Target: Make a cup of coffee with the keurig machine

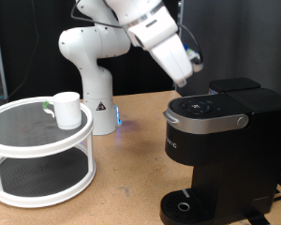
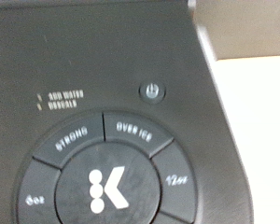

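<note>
The keurig machine (image 1: 225, 141) stands at the exterior view's right, matte black, with its silver-grey lid handle (image 1: 211, 120) down and a round drip tray (image 1: 184, 206) at its foot. My gripper (image 1: 181, 89) hangs just above the machine's top button panel. The wrist view shows that panel close up: the power button (image 2: 153, 91), the round K button (image 2: 106, 187) and the size buttons around it. My fingers do not show in the wrist view. The cup (image 1: 66, 110), a small white mug with a greenish handle, stands on a round stand at the exterior view's left, far from my gripper.
The cup's white two-tier round stand (image 1: 9, 141) fills the exterior view's left. The white arm base (image 1: 92, 75) stands behind it on the brown table. No cup sits on the drip tray.
</note>
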Robot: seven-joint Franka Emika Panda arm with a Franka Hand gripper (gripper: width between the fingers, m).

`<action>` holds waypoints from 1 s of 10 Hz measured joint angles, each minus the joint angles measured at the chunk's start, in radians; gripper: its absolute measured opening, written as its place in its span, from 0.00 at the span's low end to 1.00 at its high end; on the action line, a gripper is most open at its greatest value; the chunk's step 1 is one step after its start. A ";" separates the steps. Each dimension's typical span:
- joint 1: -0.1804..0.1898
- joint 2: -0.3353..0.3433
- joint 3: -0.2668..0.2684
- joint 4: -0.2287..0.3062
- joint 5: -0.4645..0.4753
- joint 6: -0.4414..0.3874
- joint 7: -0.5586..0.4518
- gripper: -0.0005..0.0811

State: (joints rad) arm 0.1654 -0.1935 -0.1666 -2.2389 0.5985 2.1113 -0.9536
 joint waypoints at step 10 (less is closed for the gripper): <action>-0.018 -0.105 -0.051 -0.078 0.210 0.048 0.020 0.01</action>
State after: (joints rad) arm 0.1469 -0.2983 -0.2181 -2.3165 0.8089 2.1592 -0.9338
